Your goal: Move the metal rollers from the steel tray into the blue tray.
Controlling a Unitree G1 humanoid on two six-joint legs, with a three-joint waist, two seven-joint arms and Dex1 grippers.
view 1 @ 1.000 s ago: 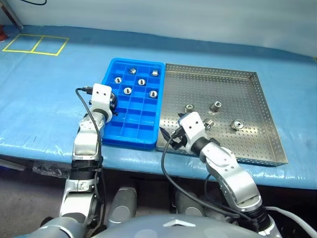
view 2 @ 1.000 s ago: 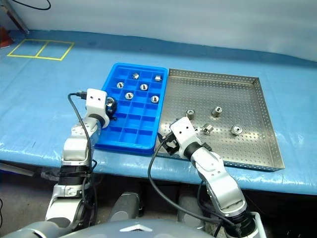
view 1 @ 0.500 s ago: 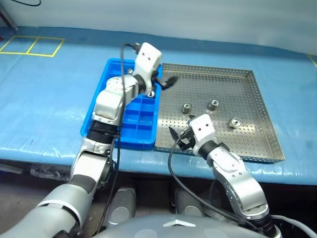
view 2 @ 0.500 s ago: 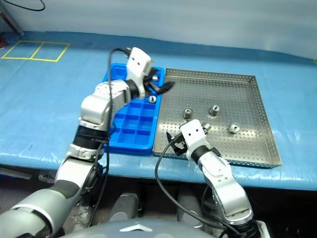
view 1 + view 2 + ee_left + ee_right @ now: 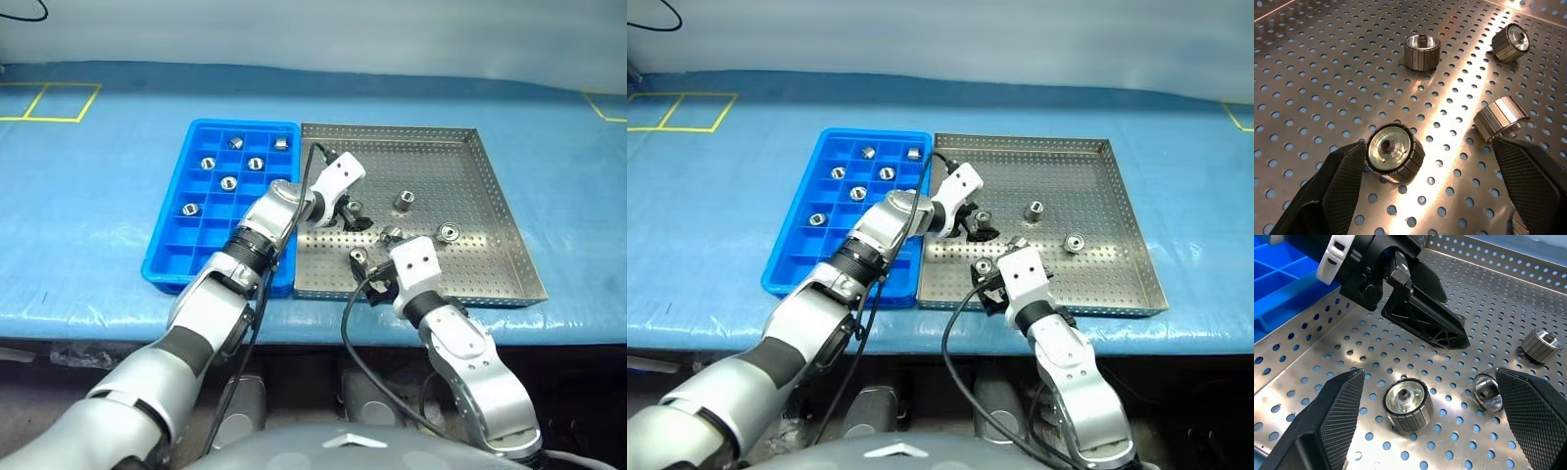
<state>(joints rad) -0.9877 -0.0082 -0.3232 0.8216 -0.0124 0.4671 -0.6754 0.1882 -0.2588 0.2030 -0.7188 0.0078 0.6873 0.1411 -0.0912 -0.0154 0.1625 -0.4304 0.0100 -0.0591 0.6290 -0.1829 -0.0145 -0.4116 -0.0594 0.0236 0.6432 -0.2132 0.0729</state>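
Steel gleams at the centre right of our head view, where the steel tray point(image 5: 490, 211) sits on the blue-covered surface point(image 5: 88, 235) with its left rim just beside the blue tray point(image 5: 162, 264). Six of the metal rollers point(image 5: 229, 182) rest in separate compartments in the upper part of the blue tray. Five more lie on the perforated floor of the steel tray: one beside our left pincer, one near the tray's middle point(image 5: 402, 203), one toward the right point(image 5: 449, 233), one just above our right wrist housing point(image 5: 391, 234), and one near the lower rim point(image 5: 359, 257). Our left pincer point(image 5: 351, 215) reaches across the boundary of the two trays and hangs over the left-centre of the steel tray, its fingers point(image 5: 1332, 191) spread wide and grasping nothing; in the left wrist view a roller point(image 5: 1393, 152) lies close to one finger, and we cannot tell whether they touch. Our right pincer point(image 5: 1425, 431) is low over the tray's near edge, also released, with a roller point(image 5: 1407, 403) on the floor between its two fingers point(image 5: 1327, 426) and a second point(image 5: 1488, 390) beside the other finger.
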